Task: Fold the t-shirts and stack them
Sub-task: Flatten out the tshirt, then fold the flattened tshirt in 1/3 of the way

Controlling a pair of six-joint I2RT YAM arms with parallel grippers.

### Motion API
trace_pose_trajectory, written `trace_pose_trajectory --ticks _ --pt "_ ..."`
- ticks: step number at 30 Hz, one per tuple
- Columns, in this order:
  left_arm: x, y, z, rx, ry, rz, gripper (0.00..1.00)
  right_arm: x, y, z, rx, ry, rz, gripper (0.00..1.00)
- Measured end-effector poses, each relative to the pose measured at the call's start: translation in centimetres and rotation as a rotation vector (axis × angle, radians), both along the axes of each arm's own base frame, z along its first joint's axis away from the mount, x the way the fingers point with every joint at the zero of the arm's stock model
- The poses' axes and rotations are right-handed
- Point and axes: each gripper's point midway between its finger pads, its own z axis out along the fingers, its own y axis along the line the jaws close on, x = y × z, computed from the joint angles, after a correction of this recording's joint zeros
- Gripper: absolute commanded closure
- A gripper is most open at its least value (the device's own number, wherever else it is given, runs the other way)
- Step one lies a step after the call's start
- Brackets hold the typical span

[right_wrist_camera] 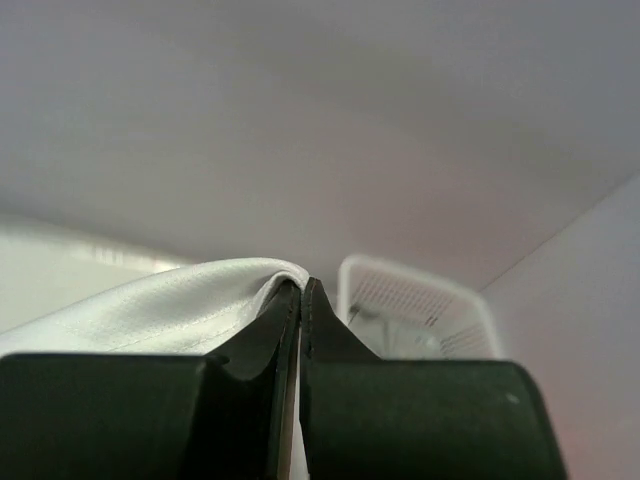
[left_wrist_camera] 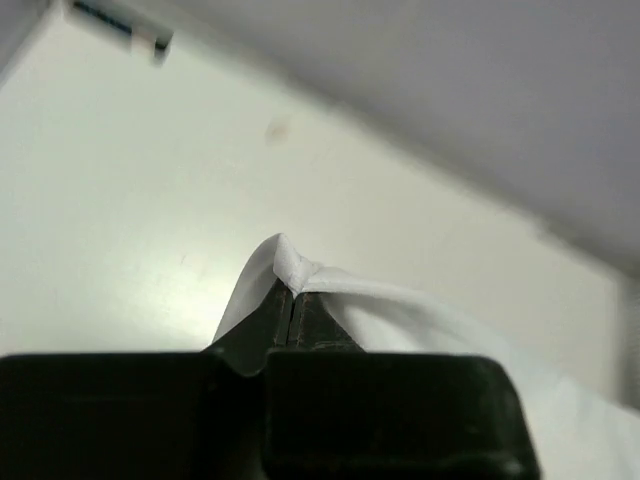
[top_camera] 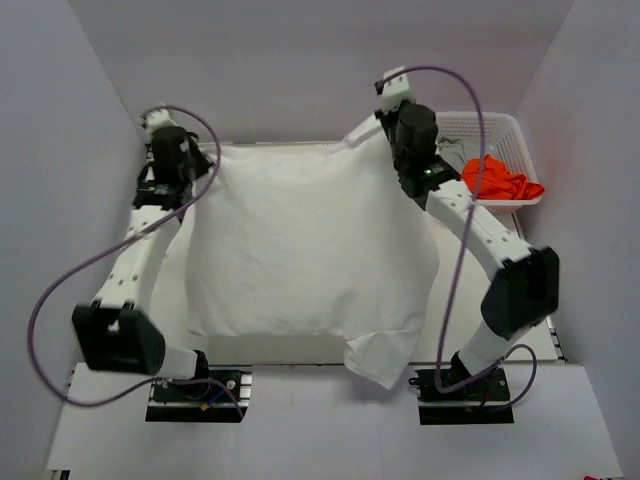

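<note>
Table (top_camera: 320, 430), left hand (left_wrist_camera: 292, 292), right hand (right_wrist_camera: 302, 290) pinching t-shirt (top_camera: 300, 240)

The right arm (top_camera: 478, 228) hides part of the orange t-shirt (top_camera: 503, 181) and basket (top_camera: 497, 128).

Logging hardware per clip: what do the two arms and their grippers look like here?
Both the left arm and right arm have white links between black joint housings, on black base plates. A purple cable loops along each. The left gripper and right gripper have black, wedge-shaped fingers. A small green light shows on the right arm.
</note>
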Motion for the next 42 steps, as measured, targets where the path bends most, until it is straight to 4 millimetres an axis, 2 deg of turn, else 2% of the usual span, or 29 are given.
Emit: trace_pose_trajectory --ticks 2,4,5,7,9,10,12,14,16,18,21,24,29,36,40,42 --pt "2.6 -0.2 -8.7 0.021 0.175 -0.002 1.0 3.1 0.4 -6.9 -0.045 0.127 0.007 1.0" --pt "3.5 -0.2 -16.9 0.041 0.358 -0.003 1.0 5.1 0.4 -13.4 -0.077 0.253 0.011 1.0" --pt "3.8 -0.3 -20.2 0.05 0.436 -0.004 1.0 5.9 0.6 -15.8 -0.082 0.296 0.019 1.0" --pt "4.7 -0.3 -24.7 0.06 0.529 -0.005 1.0 7.2 0.6 -21.1 -0.091 0.392 0.026 1.0" --pt "5.6 -0.3 -28.3 0.067 0.606 -0.002 1.0 7.8 0.7 -25.7 -0.089 0.477 0.038 1.0" --pt "6.3 -0.3 -29.4 0.07 0.628 0.0 1.0 7.9 0.7 -27.8 -0.088 0.522 0.045 1.0" --pt "8.1 -0.2 -31.0 0.075 0.644 0.002 1.0 8.0 0.8 -31.5 -0.083 0.602 0.059 1.0" --pt "9.6 -0.2 -31.6 0.078 0.641 0.001 1.0 8.1 0.9 -33.7 -0.076 0.655 0.068 1.0" --pt "11.1 -0.2 -31.7 0.08 0.628 0.001 1.0 8.3 1.0 -34.6 -0.059 0.68 0.074 1.0" --pt "12.1 -0.3 -31.5 0.077 0.613 -0.003 1.0 8.7 1.1 -34.3 -0.039 0.676 0.081 1.0" --pt "12.5 -0.4 -31.2 0.076 0.603 -0.007 1.0 9.5 1.2 -33.1 0.001 0.649 0.084 1.0" --pt "12.1 -0.3 -31.1 0.078 0.598 -0.007 1.0 9.4 1.2 -32.6 0.026 0.647 0.091 1.0" --pt "9.3 0.0 -30.9 0.084 0.62 -0.001 1.0 6.0 0.2 -31.8 0.041 0.709 0.087 1.0" --pt "3.3 0.3 -29.1 0.058 0.624 0.053 1.0 -0.4 -1.8 -29.5 0.144 0.763 0.03 1.0" --pt "-0.3 0.0 -29.3 0.011 0.625 0.059 1.0 -3.9 -2.9 -29.9 0.205 0.83 -0.02 1.0" --pt "-1.4 -0.1 -29.5 -0.012 0.63 0.067 1.0 -5.2 -3.2 -30.5 0.228 0.859 -0.041 1.0"
